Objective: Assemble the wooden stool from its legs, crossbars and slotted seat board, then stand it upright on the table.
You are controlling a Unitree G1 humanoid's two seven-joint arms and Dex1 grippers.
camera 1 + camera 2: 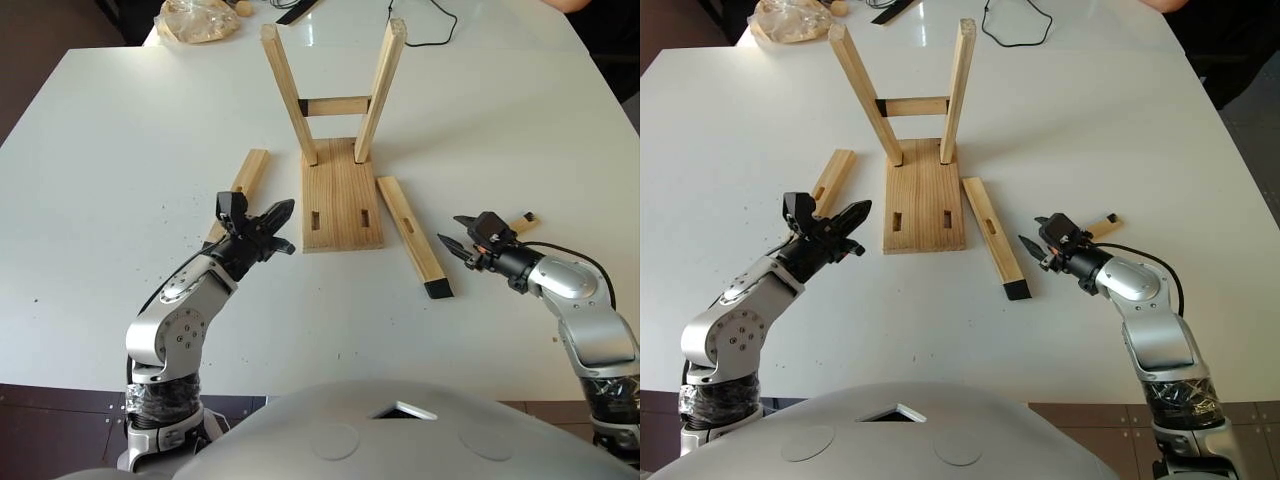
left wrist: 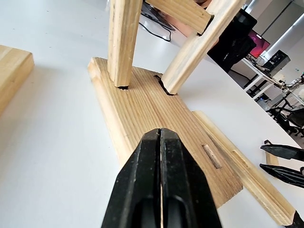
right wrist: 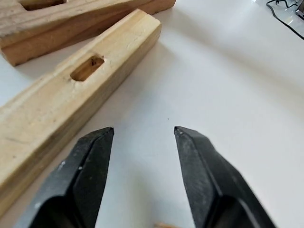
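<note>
The slotted seat board (image 1: 340, 195) lies flat mid-table. Two legs (image 1: 285, 90) (image 1: 382, 85) stand in its far slots, joined by a crossbar (image 1: 337, 105). Its two near slots are bare. One loose leg (image 1: 242, 185) lies left of the board. Another loose leg (image 1: 412, 235), with a slot and a dark end, lies to the board's right. My left gripper (image 2: 160, 135) is shut on nothing, just left of the board's near corner and pointing at it. My right gripper (image 3: 144, 130) is open above bare table, right of the slotted leg (image 3: 80, 80). A short wooden piece (image 1: 527, 219) lies just behind it.
A crumpled bag (image 1: 200, 18) and a black cable (image 1: 430, 35) sit at the table's far edge. The white table (image 1: 120, 140) has open room on both sides of the stool parts and along its near edge.
</note>
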